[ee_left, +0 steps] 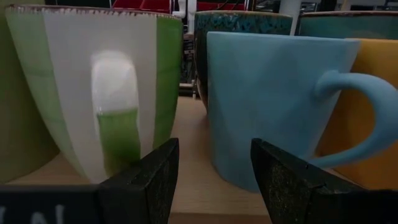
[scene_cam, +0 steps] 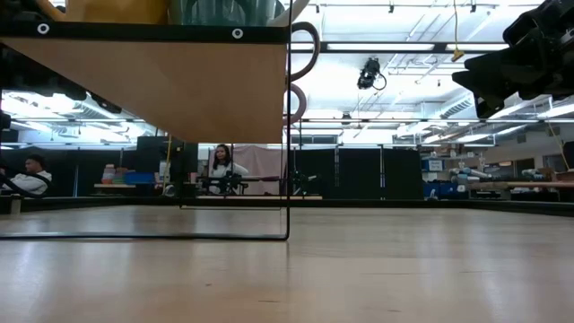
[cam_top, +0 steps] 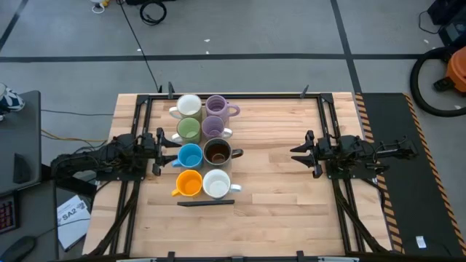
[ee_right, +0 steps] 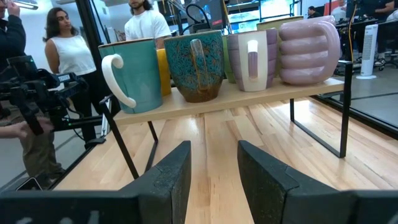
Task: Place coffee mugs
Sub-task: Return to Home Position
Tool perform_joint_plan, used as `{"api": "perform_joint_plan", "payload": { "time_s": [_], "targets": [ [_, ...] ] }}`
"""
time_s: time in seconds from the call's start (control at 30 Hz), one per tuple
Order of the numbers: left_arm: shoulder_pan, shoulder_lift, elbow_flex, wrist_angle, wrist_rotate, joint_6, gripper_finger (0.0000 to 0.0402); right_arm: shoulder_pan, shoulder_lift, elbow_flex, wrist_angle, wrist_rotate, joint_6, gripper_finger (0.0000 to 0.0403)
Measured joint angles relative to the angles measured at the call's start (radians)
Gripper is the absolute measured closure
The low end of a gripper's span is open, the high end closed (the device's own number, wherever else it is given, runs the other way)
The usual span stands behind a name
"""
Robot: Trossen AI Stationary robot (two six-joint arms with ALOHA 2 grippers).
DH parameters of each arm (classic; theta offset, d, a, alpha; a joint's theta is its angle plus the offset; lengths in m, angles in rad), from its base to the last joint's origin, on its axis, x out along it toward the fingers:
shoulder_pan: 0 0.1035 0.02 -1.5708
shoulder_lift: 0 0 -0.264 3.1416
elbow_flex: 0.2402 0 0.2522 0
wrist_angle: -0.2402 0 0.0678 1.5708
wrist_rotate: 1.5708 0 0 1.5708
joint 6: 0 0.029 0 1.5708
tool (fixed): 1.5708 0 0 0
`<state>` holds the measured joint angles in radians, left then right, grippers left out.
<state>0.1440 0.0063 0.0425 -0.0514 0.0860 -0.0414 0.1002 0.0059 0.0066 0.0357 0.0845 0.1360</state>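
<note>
The left gripper (ee_left: 214,171) is being held with its two dark fingers (ee_left: 146,183) moderately parted and nothing between them. Directly ahead of it, very near, the light green mug (ee_left: 93,81) and the blue mug (ee_left: 273,93) are being carried side by side on the wooden shelf (ee_left: 189,134). The yellow-orange mug (ee_left: 376,106) is being shown just past the blue one, on the side away from the green. In the high view eight mugs are being borne by the shelf in two rows of four. The row nearer the left gripper is being made up of a white mug (cam_top: 189,105), the green, the blue and the yellow-orange. The row facing the right gripper (cam_top: 297,154) is being made up of a lavender mug (cam_top: 216,107), a second lavender mug (cam_top: 213,127), the dark mug (cam_top: 217,152) and a second white mug (cam_top: 217,185). The right gripper is being held well apart from the shelf, raised over bare tabletop (cam_top: 277,196), its fingers likewise parted and empty. People (ee_right: 146,25) are being seen beyond the shelf.
</note>
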Motion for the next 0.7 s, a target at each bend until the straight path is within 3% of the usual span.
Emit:
{"api": "perform_joint_plan", "payload": {
  "time_s": [0.7],
  "targets": [
    [0.000, 0.000, -0.006, 0.060, 0.003, 0.000, 0.0195, 0.000, 0.000, 0.000, 0.000, 0.000, 0.000, 0.0266]
  ]
}}
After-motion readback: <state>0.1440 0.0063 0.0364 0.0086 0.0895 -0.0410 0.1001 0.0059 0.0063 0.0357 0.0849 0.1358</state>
